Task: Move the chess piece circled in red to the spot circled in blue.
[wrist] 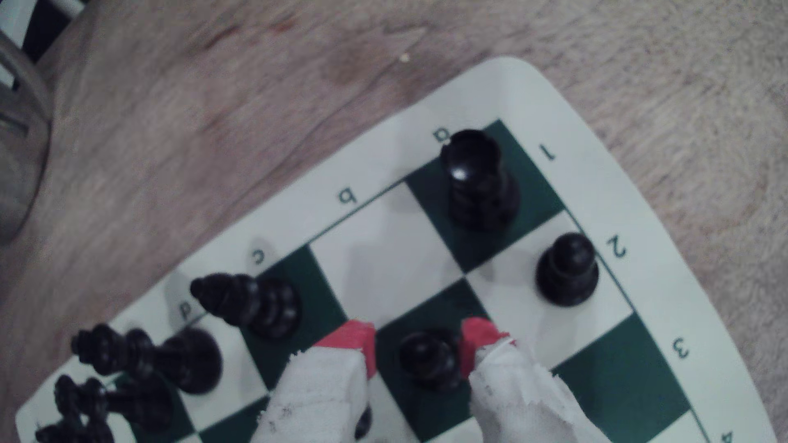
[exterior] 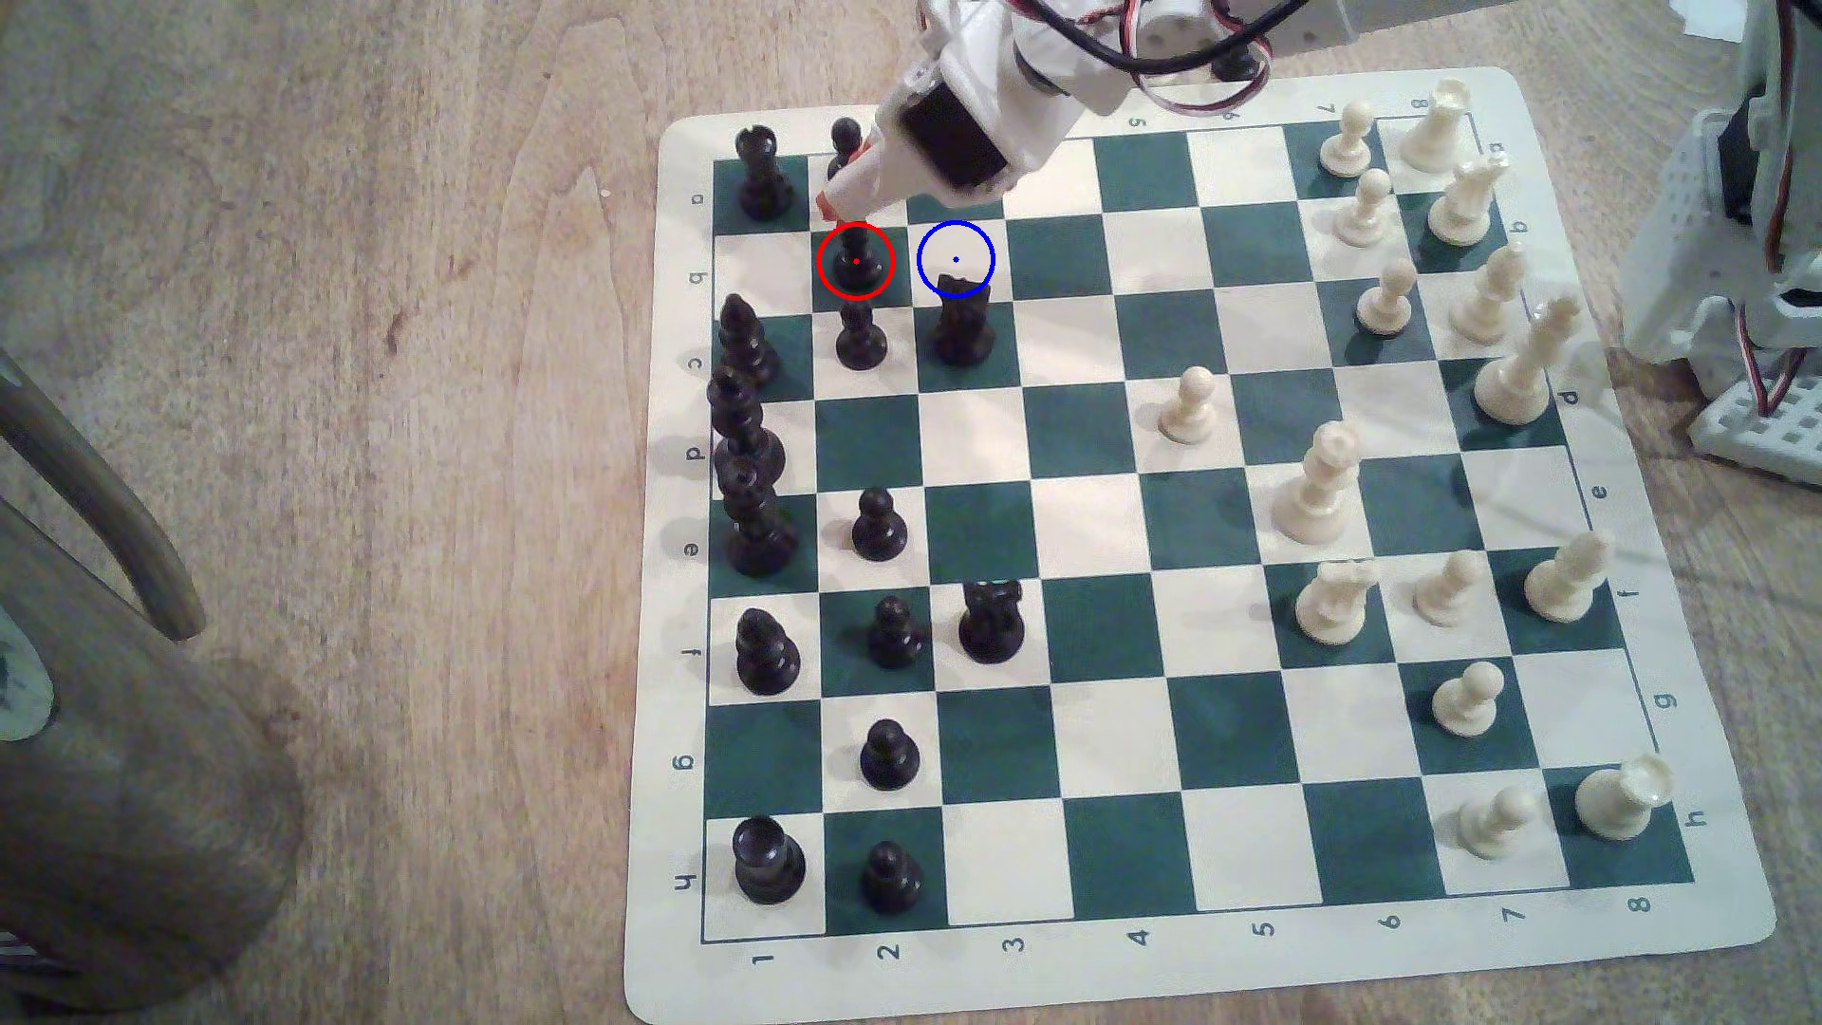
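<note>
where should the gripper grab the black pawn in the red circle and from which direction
Probably from above, closing on the pawn's ball head and thin collar, its narrowest part. It stands upright on a green square, and the gripper already straddles it, jaws open, one red fingertip each side. Another black pawn and a knight stand close by, so a low sideways approach looks crowded.

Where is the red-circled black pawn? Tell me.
In the exterior view the black pawn stands on its dark green square at the board's upper left, beside the blue-ringed square, between the open pincer's red tips.
</note>
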You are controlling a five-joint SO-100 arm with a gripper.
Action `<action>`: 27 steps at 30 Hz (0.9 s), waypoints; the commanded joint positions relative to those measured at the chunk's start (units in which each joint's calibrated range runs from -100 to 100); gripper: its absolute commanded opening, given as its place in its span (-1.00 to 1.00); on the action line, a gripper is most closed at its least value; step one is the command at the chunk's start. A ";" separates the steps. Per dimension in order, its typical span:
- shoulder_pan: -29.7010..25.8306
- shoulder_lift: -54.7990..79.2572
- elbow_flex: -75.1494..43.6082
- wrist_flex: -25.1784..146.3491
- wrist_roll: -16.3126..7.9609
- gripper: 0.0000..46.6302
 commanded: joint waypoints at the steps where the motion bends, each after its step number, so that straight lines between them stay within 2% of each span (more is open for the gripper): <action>1: -0.66 -0.81 -4.17 -1.63 -0.39 -0.53; 20: -0.51 1.57 -4.26 -2.86 -0.20 -0.52; 27: -0.19 2.76 -4.53 -4.33 -0.15 -0.45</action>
